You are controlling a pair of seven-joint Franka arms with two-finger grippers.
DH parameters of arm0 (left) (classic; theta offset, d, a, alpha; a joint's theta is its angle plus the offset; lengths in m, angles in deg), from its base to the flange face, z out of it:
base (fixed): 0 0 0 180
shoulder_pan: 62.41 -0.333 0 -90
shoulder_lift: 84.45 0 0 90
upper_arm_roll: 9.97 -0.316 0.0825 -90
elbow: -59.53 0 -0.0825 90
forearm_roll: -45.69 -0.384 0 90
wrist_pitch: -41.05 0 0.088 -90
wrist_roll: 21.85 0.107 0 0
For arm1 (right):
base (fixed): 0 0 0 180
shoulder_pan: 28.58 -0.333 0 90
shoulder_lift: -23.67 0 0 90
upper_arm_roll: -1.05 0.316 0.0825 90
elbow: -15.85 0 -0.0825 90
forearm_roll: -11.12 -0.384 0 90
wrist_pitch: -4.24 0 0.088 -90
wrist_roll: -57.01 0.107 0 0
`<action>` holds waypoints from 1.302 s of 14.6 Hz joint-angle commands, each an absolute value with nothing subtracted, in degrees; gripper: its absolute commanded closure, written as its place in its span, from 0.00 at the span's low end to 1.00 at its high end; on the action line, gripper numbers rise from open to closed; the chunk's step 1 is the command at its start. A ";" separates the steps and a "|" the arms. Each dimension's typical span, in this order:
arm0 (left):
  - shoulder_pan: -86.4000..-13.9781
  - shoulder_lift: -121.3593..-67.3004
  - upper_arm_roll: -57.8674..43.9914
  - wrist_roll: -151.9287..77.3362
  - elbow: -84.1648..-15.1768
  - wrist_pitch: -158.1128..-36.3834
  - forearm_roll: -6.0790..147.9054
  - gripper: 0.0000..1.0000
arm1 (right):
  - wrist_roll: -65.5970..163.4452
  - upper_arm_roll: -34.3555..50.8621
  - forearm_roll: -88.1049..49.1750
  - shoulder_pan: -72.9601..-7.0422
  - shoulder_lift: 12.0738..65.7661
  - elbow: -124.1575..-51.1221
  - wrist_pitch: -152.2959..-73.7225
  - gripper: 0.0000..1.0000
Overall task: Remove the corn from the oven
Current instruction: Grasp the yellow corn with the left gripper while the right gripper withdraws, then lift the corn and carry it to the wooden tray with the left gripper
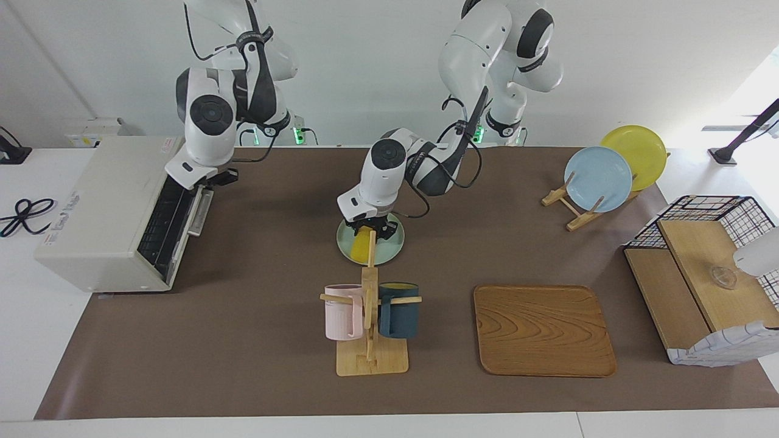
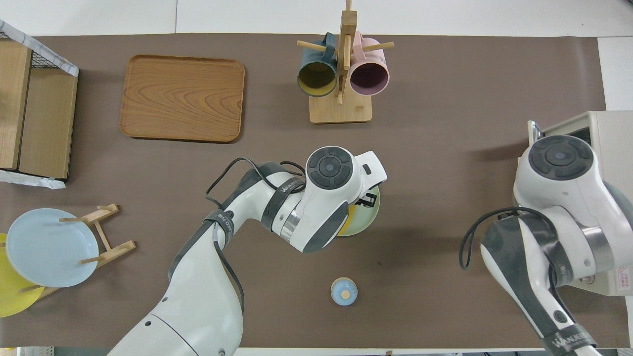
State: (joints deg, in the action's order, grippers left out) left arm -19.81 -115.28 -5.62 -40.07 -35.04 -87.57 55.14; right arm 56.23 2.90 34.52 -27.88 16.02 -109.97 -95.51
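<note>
The yellow corn [image 1: 361,246] lies on a pale green plate [image 1: 391,252] in the middle of the table. My left gripper [image 1: 366,233] is down on the plate, shut on the corn's end. In the overhead view the left wrist hides most of the corn and only the plate's rim [image 2: 372,221] shows. The cream-white oven [image 1: 100,213] stands at the right arm's end of the table with its door [image 1: 199,213] open and the rack showing. My right gripper [image 1: 210,181] is shut at the door's edge nearer the robots. Whether it holds the handle is hidden.
A wooden mug rack [image 1: 369,340] with a pink and a dark blue mug stands farther from the robots than the plate. Beside it lies a wooden tray [image 1: 543,328]. A plate rack [image 1: 599,176] and a wire basket [image 1: 706,267] are at the left arm's end. A small blue knobbed lid [image 2: 343,290] lies near the robots.
</note>
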 commanded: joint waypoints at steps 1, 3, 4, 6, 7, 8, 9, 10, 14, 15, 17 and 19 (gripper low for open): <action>-22.14 -112.24 -6.28 -40.84 -34.78 -82.46 54.47 1.00 | 50.35 2.55 36.88 -23.40 15.85 -108.87 -98.68 1.00; -24.51 -108.72 -6.36 -41.10 -34.78 -79.73 55.70 1.00 | 47.79 2.55 36.88 -21.64 15.41 -108.78 -98.77 1.00; -25.74 -107.14 -6.45 -41.10 -34.78 -77.80 55.71 1.00 | 47.61 2.55 36.88 -21.63 15.23 -108.69 -98.77 1.00; -30.56 -105.11 -6.54 -40.49 -34.69 -75.42 55.10 1.00 | 47.43 2.63 36.88 -21.72 15.14 -107.90 -98.16 1.00; -32.24 -105.10 -6.54 -40.40 -34.17 -75.15 54.74 1.00 | 47.34 2.72 36.27 -21.81 15.14 -106.94 -96.94 1.00; -34.00 -105.19 -6.62 -40.40 -33.73 -74.97 54.57 1.00 | 47.60 2.90 35.48 -22.24 15.14 -105.72 -95.10 1.00; -36.63 -105.62 -6.89 -40.14 -33.29 -74.88 52.13 1.00 | 47.69 3.16 32.77 -22.42 15.14 -103.88 -93.60 1.00; -39.70 -106.15 -6.89 -39.70 -31.89 -74.53 49.84 1.00 | 47.87 3.42 29.70 -22.77 15.23 -101.51 -91.84 1.00; -47.63 -114.47 -6.89 -33.28 -21.38 -70.85 49.03 1.00 | 48.57 3.43 21.43 -28.92 18.99 -89.39 -85.08 1.00; -48.77 -118.42 -6.89 -33.19 -16.11 -69.97 49.03 1.00 | 49.01 3.43 19.41 -29.45 20.40 -86.31 -84.10 0.89; -50.97 -122.93 -6.89 -33.19 -9.84 -69.52 49.12 1.00 | 48.92 3.51 15.72 -29.98 21.90 -83.56 -84.53 0.66; -52.82 -126.26 -6.45 -32.75 -6.50 -70.66 49.12 1.00 | 49.01 3.60 14.55 -32.35 22.87 -81.37 -84.80 0.29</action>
